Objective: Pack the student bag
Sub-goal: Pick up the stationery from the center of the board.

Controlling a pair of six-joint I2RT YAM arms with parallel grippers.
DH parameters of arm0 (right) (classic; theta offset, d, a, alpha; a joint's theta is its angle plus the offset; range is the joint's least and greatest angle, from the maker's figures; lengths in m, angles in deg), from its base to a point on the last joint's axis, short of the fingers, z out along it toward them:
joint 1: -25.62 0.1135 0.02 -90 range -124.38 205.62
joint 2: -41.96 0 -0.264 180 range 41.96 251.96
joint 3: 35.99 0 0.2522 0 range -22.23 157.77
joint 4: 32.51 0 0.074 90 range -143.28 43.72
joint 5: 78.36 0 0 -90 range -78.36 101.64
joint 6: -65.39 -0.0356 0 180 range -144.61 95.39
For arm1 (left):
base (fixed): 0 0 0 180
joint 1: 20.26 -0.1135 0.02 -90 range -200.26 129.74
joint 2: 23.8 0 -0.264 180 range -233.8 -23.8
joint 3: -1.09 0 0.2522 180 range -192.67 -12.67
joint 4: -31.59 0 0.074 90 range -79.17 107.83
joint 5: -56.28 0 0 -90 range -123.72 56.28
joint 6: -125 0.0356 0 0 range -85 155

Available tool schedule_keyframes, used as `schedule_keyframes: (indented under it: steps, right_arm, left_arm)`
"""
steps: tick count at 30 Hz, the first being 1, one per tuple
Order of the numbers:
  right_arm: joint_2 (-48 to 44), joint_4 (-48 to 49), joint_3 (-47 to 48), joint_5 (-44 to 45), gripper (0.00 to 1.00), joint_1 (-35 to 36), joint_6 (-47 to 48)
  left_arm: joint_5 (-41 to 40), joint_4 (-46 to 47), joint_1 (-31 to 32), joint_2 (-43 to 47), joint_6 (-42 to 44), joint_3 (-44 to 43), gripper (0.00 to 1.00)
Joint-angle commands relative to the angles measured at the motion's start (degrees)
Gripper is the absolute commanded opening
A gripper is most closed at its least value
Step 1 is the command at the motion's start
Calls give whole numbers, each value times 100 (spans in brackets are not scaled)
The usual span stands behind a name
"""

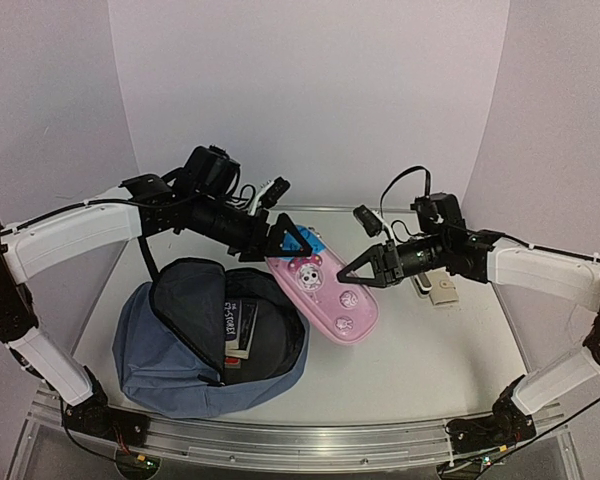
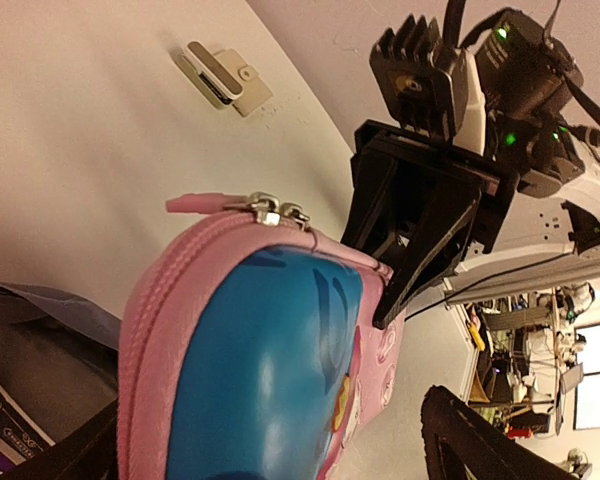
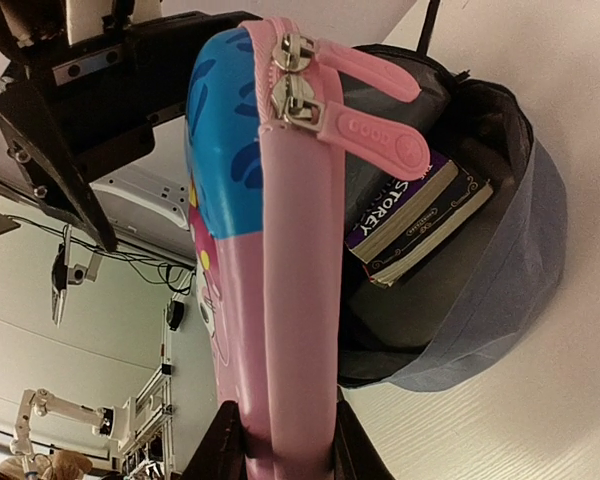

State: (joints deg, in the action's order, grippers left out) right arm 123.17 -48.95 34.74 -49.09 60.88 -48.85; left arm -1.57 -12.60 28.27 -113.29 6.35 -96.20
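Table (image 1: 430, 350) bears student bag (image 1: 180, 350) near left arm, right hand (image 1: 346, 272) gripping pencil case (image 1: 325, 300).

"STOREY" on book (image 3: 420, 215) spine

My left gripper (image 1: 290, 240) extends inward, jaws spread wide; my right gripper (image 1: 348, 272) extends leftward, pinching the pink pencil case (image 1: 330, 300).

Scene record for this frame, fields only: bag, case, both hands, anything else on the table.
bag: student bag, open, on table, by left arm
contents: books
pencil case: pink, beside bag opening, not inside
right hand: shut on pencil case
left hand: open, jaws either side of case's blue end
other: small beige item near right arm
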Motion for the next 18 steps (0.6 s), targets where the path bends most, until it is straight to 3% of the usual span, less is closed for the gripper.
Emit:
schedule_keyframes:
  steps: [1,8,10,15,18]
  right_arm:
    - [4,277,416,-372,19,99,211]
    - [208,277,485,-419,19,131,320]
    - [228,277,506,-288,23,133,327]
    - [161,277,543,528,51,128,277]
    - [133,277,559,985,76,127,203]
  left_arm:
    - [654,369,-17,-66,-89,89,86]
    - [597,520,-28,-20,-217,179,49]
    - [604,551,-41,-25,-253,183,42]
    - [466,843,-171,87,-604,410,32]
    - [366,1371,-266,275,-1039,782,24]
